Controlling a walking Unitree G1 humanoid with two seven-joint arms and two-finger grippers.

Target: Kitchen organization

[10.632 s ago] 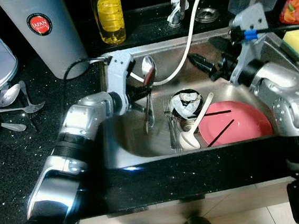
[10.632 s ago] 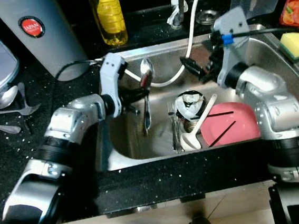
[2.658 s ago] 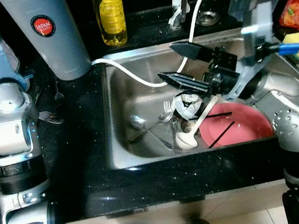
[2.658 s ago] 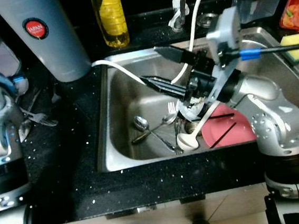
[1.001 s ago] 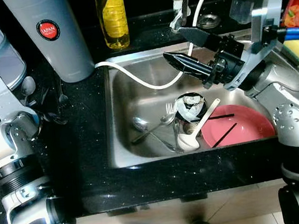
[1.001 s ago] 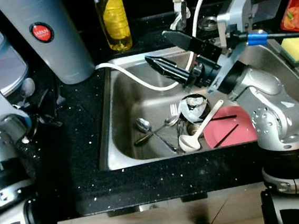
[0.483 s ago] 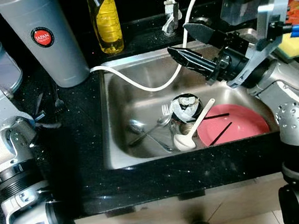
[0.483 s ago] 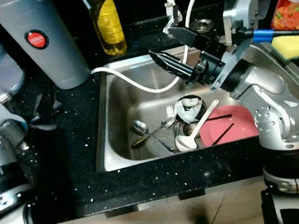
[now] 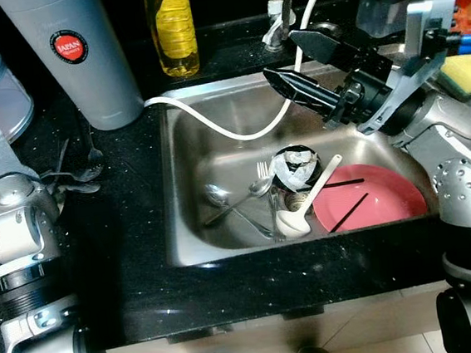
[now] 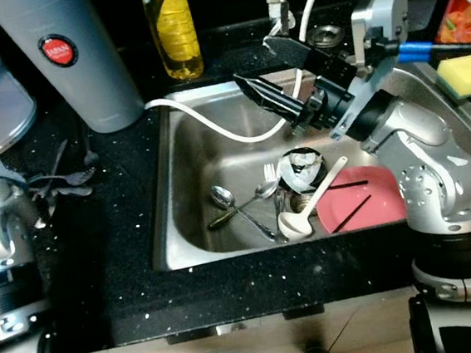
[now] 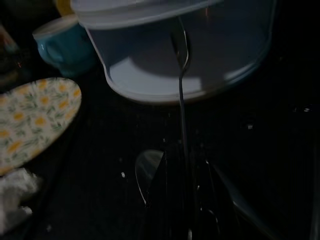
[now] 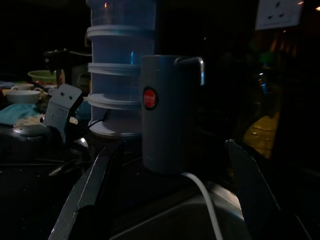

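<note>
Left eye view: our right gripper (image 9: 304,65) hovers over far side of sink (image 9: 192,231), jaws wide apart, empty. Left gripper (image 11: 182,200) low over spoons (image 9: 72,174) on desk, left; jaw state unclear. Step, we judge: moving cutlery from desk into sink. Next: right stays over far side of sink while left moves at desk.

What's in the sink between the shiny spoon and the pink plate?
In the left eye view, between the spoon and the pink plate stand a black-and-white cup, a fork and a white ladle.

Head views bright and sharp with steel glare; wrist views dim, murky.
</note>
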